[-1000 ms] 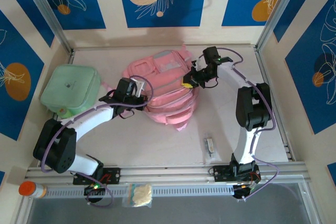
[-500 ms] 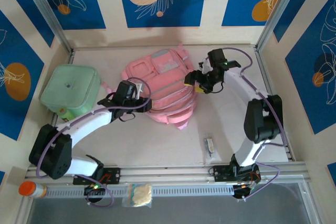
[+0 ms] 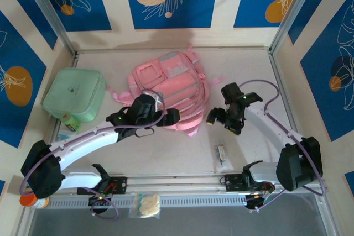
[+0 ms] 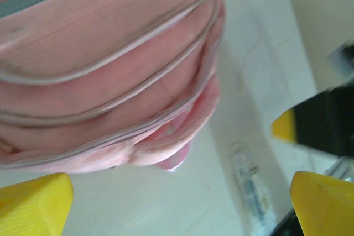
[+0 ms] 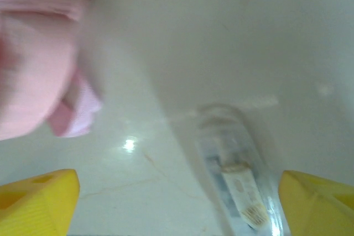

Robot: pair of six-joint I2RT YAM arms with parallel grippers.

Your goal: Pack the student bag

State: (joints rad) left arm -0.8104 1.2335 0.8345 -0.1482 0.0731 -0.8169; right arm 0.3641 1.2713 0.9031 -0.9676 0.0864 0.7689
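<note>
Student bag [image 3: 168,84] flat on table [image 3: 182,150]

The left arm [image 3: 83,139] and right arm [image 3: 270,127] have white shells, black joint housings and looping purple cables [image 3: 259,82]. Red lights [image 3: 101,197] glow at the bases, and the fingertips [image 4: 33,205] are yellow.

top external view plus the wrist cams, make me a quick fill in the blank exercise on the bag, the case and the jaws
1. The backpack on the table is ____ in colour.
2. In the top external view, the mint-green case lies to the ____ of the backpack.
3. The jaws of the right gripper stand ____ and empty.
4. The left gripper, its jaws wide apart near the backpack, holds ____.

Missing words: pink; left; open; nothing
</note>
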